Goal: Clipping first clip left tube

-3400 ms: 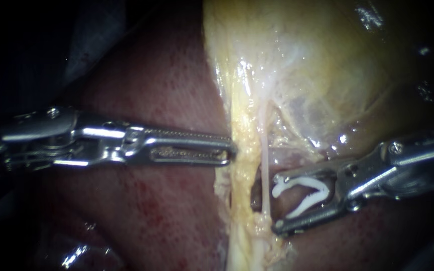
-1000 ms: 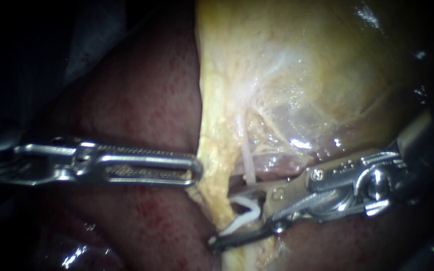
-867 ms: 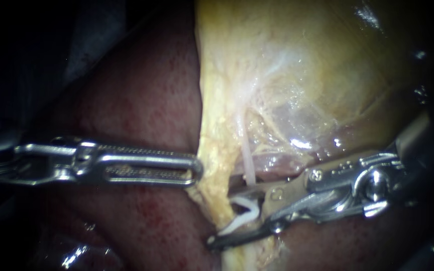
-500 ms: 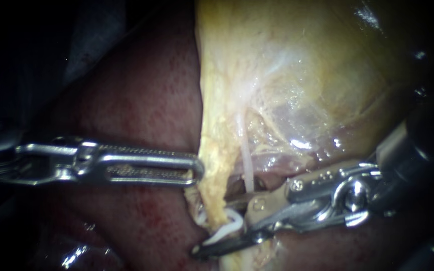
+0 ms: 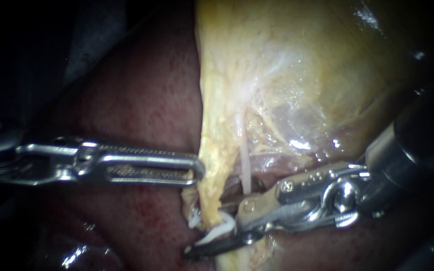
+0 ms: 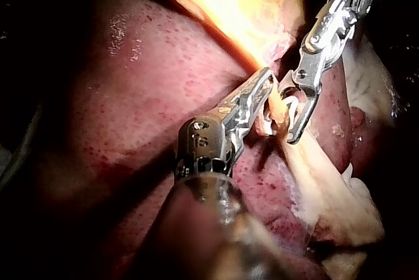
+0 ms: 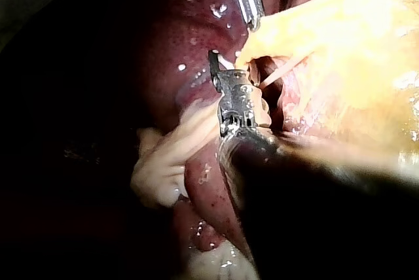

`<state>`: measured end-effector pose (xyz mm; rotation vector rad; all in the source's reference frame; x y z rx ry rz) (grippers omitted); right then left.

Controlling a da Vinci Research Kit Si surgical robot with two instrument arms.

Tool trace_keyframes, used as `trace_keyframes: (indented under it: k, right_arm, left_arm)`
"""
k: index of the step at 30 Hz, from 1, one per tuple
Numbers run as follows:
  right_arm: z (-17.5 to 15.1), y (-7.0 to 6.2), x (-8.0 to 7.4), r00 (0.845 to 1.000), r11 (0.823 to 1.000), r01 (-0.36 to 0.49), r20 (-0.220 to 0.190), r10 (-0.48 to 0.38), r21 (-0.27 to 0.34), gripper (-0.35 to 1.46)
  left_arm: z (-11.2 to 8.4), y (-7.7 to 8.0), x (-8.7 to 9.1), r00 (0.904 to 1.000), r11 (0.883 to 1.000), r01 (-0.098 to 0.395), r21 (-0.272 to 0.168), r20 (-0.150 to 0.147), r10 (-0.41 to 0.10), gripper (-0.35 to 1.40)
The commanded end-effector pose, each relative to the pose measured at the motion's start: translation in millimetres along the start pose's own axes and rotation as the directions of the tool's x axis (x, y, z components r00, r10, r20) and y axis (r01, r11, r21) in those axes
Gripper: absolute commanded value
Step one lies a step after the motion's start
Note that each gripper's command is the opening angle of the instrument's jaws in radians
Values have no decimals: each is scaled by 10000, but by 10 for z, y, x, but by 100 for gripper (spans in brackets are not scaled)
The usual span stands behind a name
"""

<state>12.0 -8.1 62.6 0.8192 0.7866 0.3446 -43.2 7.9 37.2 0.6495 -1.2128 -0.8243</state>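
- Endoscope view: the left instrument (image 5: 194,168) came in level over the liver (image 5: 141,105), its hand clenched on the edge of the yellow left tube (image 5: 212,175), which looked drawn sideways.
- The right instrument (image 5: 207,228) had its jaws spread across that tube low down, grasping a white clip (image 5: 219,232) that was not yet closed. The thin pale right tube (image 5: 245,168) ran down just beside the upper jaw, below the gallbladder (image 5: 302,65).
- We judged the step as mid-placement: clip around the tube, squeeze pending.
- Left wrist view: the left instrument (image 6: 260,97) pinched the tube (image 6: 280,108) and the right instrument (image 6: 288,120) hooked round it just ahead of the left one's tip. The far jaw tip showed past the strand, which we read as full-width capture.
- Right wrist view: the right instrument (image 7: 226,74) showed one dark jaw tip with a bit of white clip beside the yellow tissue (image 7: 275,41). The left instrument (image 7: 252,15) was just beyond. We couldn't tell the clip's far leg from here.
- To do it well, we reckoned:
  - hold left traction steady, no extra pull
  - confirm both clip ends clear the tube's far edge
  - keep the pale right tube and the liver out of the bite
  - sit square across the tube, then close fully in one squeeze
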Motion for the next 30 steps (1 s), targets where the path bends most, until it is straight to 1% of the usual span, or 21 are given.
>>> trace_keyframes:
  k: [1,2,7,30]
  right_arm:
    - [-3,0,-1,10000,9999,-35,66,35,114,-7]
    - [-4,0,-2,9999,9999,-82,74,81,128,-13]
    - [-7,5,-5,9999,9999,-60,89,58,154,-19]
    - [-9,6,-6,10000,9998,-48,70,46,181,-18]
  left_arm:
    - [0,0,0,10000,10000,-1,-2,-1,1,-35]
    - [0,0,0,10000,10000,-1,-1,-1,1,-35]
    - [0,0,0,10000,10000,-1,-1,-1,1,-35]
    - [1,1,-1,10000,10000,-1,8,28,1,-35]
